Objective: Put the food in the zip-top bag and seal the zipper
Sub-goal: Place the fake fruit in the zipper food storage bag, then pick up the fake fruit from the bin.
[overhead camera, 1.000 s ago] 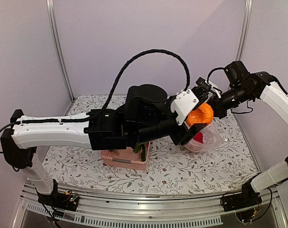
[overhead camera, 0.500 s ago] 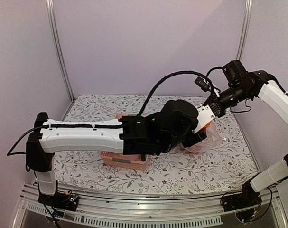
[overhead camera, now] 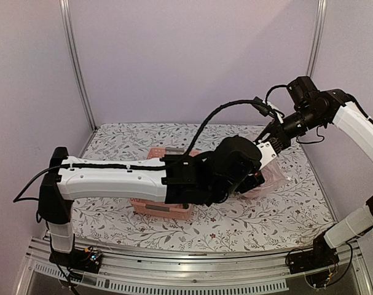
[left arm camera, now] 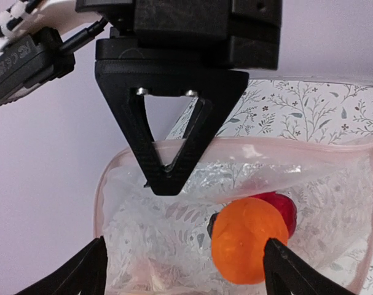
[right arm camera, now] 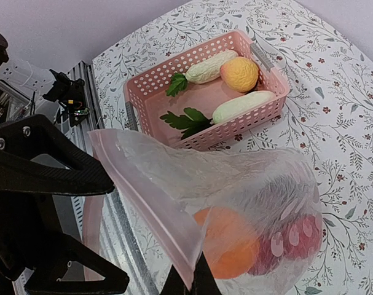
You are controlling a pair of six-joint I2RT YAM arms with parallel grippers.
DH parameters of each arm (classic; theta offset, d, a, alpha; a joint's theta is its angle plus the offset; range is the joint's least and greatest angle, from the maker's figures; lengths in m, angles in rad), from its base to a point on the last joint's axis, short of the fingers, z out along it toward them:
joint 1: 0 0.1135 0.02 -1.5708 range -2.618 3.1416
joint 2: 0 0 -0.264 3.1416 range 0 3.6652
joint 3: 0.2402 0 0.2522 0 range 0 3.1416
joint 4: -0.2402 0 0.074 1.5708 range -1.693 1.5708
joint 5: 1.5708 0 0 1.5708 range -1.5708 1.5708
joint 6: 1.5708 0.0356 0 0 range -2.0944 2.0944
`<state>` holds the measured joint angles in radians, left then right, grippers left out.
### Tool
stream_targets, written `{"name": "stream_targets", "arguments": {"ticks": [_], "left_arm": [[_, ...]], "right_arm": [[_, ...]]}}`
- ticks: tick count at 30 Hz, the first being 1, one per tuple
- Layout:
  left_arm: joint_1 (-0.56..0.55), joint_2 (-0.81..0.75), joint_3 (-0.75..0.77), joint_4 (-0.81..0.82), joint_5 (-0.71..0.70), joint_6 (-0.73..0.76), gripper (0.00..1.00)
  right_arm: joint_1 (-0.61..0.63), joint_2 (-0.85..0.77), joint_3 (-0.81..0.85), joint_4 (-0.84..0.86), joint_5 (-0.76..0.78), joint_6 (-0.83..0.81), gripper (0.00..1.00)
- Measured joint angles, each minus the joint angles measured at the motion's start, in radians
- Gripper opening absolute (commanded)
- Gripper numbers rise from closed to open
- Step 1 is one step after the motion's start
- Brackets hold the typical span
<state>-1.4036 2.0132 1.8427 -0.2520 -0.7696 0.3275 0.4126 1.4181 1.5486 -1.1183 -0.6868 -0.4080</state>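
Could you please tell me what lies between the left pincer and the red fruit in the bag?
The orange: in the left wrist view it sits inside the zip-top bag, just ahead of the left pincer and partly covering the red fruit.

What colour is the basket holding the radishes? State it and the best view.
The basket is pink, clearest in the right wrist view.

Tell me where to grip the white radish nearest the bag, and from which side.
Across the white body of the radish, mid-length, coming straight down from above. It lies flat in the basket close along a wall, so a side approach is blocked; its leaves look too thin to hold.
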Motion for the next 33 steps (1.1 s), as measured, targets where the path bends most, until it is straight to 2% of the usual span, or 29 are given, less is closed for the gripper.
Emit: {"name": "stream_targets", "arguments": {"ticks": [11, 15, 18, 24, 27, 33], "left_arm": [[-0.021, 0.001, 0.008, 0.053, -0.050, 0.043, 0.87], [-0.044, -0.030, -0.010, 0.103, -0.051, 0.037, 0.88], [-0.052, -0.120, -0.097, 0.152, -0.051, 0.010, 0.88], [-0.029, -0.334, -0.279, 0.210, -0.071, -0.136, 0.88], [0.004, -0.411, -0.367, 0.198, -0.074, -0.248, 0.89], [0.131, -0.471, -0.492, 0.053, -0.014, -0.504, 0.83]], "right_arm": [[0.000, 0.003, 0.000, 0.005, 0.012, 0.004, 0.00], [-0.003, 0.008, 0.000, 0.028, 0.093, 0.022, 0.00], [-0.024, 0.029, 0.021, 0.036, 0.167, 0.032, 0.00], [-0.197, 0.124, 0.221, 0.081, 0.344, 0.075, 0.00], [-0.255, 0.121, 0.236, 0.135, 0.379, 0.093, 0.00], [-0.188, 0.089, 0.105, 0.163, 0.307, 0.101, 0.00]]}}
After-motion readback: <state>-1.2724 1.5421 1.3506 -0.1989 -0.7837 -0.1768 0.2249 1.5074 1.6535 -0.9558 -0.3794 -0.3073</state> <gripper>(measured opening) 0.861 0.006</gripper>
